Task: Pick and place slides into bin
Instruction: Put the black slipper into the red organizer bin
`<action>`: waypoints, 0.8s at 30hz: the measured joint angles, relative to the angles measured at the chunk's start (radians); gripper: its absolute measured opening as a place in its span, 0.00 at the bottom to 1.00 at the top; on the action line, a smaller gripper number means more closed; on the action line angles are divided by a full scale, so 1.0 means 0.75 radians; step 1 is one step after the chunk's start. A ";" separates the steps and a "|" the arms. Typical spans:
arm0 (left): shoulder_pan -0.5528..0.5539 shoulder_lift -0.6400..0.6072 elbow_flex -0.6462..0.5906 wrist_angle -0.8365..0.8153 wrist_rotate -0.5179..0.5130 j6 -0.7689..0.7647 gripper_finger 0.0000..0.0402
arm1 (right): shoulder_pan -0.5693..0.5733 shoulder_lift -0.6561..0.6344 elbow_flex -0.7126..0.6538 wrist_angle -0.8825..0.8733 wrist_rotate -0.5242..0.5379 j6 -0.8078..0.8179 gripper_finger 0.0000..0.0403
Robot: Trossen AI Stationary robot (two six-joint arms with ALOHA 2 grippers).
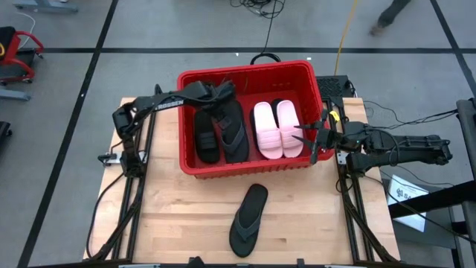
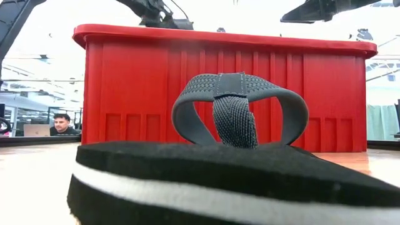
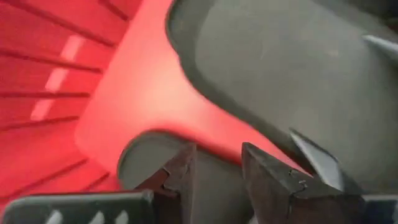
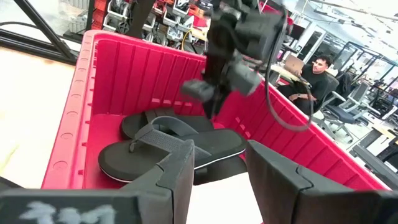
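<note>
Black flip-flop [image 1: 248, 220] on table, long axis near-far, slightly tilted; left hand [image 1: 220, 91], right hand [image 1: 306, 139] open, empty.

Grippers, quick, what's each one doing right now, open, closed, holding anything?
Left gripper: open, empty, over the red slotted plastic bin.
Right gripper: open, empty, at the bin's right rim beside the pale pink slides.

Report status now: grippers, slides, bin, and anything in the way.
Left gripper open, empty, over bin. Right gripper open, empty, at bin's right rim. Black slides and pink pair inside. One flip-flop on table, nothing blocking.
</note>
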 joint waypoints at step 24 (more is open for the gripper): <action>-0.798 -0.277 0.138 -0.033 0.196 -0.078 0.31 | -0.001 -0.001 0.000 0.009 -0.152 0.029 0.33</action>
